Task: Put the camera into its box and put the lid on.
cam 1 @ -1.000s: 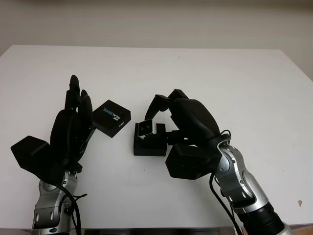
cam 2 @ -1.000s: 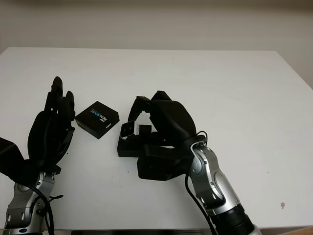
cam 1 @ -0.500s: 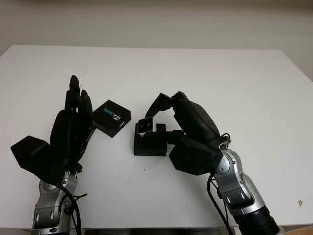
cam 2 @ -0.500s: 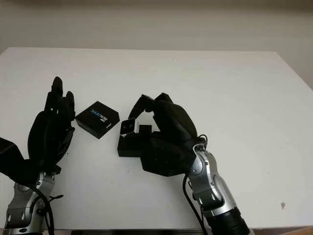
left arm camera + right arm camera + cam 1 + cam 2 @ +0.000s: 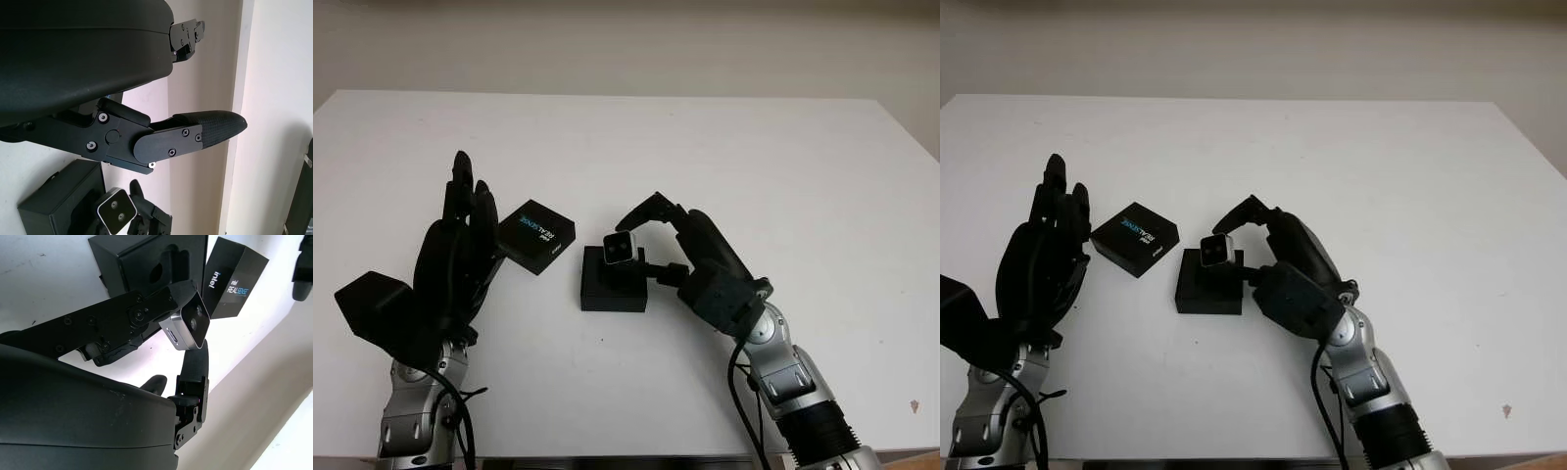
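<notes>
Camera (image 5: 620,248) pinched by right robot hand (image 5: 651,240) above box (image 5: 613,291), partly hiding it; left robot hand (image 5: 455,257) open.

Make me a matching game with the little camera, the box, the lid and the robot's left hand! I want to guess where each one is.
Things:
1. camera
2. box
3. lid
4. left hand

Places or states:
A. open, raised beside the lid, holding nothing
B. pinched in the right hand, just above the box
C. lying on the table, printed side up, between the left hand and the box
D. sitting open on the table under the camera

Pairs: 1-B, 2-D, 3-C, 4-A
</notes>
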{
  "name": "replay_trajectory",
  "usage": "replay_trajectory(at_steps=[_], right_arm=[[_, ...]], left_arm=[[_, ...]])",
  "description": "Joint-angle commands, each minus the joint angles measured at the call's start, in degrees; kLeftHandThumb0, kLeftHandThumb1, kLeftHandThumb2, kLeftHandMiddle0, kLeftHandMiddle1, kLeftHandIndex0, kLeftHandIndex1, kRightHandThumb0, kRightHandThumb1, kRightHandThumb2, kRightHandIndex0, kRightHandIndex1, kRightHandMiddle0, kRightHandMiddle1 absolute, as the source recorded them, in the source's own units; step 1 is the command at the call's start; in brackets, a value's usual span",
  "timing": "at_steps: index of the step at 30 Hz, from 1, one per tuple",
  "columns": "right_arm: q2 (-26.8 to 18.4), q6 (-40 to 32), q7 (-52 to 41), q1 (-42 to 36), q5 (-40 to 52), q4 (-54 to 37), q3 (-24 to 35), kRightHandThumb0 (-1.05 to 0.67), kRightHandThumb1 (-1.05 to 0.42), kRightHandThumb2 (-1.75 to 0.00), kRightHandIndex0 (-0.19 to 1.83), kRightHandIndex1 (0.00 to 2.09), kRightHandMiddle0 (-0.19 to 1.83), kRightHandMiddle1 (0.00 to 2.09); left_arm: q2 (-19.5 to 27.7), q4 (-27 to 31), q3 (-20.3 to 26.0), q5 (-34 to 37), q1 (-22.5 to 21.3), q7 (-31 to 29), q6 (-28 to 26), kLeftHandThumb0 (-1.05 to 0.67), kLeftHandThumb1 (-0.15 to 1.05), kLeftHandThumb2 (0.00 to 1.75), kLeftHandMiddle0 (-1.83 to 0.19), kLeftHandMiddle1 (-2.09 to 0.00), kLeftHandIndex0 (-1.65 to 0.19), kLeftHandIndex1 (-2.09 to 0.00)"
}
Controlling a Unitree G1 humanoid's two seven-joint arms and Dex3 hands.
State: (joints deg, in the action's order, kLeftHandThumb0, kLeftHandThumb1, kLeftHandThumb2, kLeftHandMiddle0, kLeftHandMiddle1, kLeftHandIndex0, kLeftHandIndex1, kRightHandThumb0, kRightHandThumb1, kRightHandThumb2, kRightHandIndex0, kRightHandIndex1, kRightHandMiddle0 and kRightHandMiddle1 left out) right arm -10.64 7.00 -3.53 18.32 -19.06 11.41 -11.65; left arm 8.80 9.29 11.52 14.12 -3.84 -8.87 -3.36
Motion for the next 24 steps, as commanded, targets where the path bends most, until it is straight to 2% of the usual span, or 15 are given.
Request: replay_trajectory(at_steps=[1, 12, 24], right_arm=[[0.34, 1.68, 0.25, 1.17, 1.19, 0.74, 0.77, -0.33, -1.0, -0.05, 0.1, 0.58, 0.29, 1.56], [1.67, 2.46, -3.37, 0.83, 7.79, 2.72, 1.75, -0.39, -1.0, -0.05, 0.13, 0.55, 0.31, 1.58], [5.09, -7.76, -4.95, -1.11, 11.77, -1.27, 2.11, -0.35, -1.01, -0.05, 0.11, 0.59, 0.27, 1.63]], left_arm=[[0.37, 0.79, 0.15, 0.2, -0.03, -0.24, -0.02, -0.76, 1.05, 0.61, 0.19, 0.0, 0.19, 0.0], [0.15, 1.08, 0.11, 0.06, 0.13, 0.13, -0.45, -0.76, 1.05, 0.61, 0.19, 0.0, 0.19, 0.0], [0.45, 0.71, 0.1, 0.06, 0.2, -0.59, 0.07, -0.75, 1.05, 0.61, 0.19, 0.0, 0.19, 0.0]])
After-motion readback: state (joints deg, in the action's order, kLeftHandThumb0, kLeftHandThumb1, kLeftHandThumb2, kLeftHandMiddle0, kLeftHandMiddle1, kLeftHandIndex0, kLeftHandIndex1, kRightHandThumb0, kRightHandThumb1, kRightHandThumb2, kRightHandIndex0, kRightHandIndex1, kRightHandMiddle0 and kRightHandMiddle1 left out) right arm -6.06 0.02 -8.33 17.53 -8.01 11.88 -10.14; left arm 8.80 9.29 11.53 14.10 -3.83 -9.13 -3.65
